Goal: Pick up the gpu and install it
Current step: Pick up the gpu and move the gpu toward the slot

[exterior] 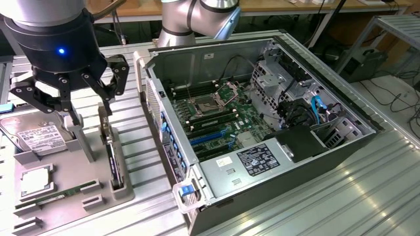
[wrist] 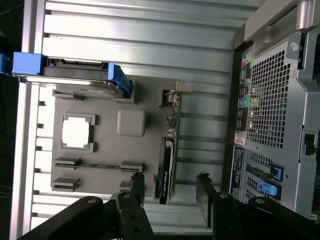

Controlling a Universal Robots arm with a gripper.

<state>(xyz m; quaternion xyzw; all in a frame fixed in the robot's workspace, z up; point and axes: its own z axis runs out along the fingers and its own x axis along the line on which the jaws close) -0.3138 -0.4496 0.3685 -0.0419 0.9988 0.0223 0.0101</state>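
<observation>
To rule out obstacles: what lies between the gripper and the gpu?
Nothing; the wrist view shows the open gripper above the gpu, only empty air between them.

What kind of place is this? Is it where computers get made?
Probably a robot lab or workshop for building computers: a robot gripper hangs over a grey tray of parts, including the gpu, beside an open computer case on a ribbed metal table.

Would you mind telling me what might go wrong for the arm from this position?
The open gripper hangs astride the gpu, which stands on edge in the grey tray; closing off-centre might tilt it or pinch board components. One finger hangs close to the tray's upright post and might strike it.
</observation>
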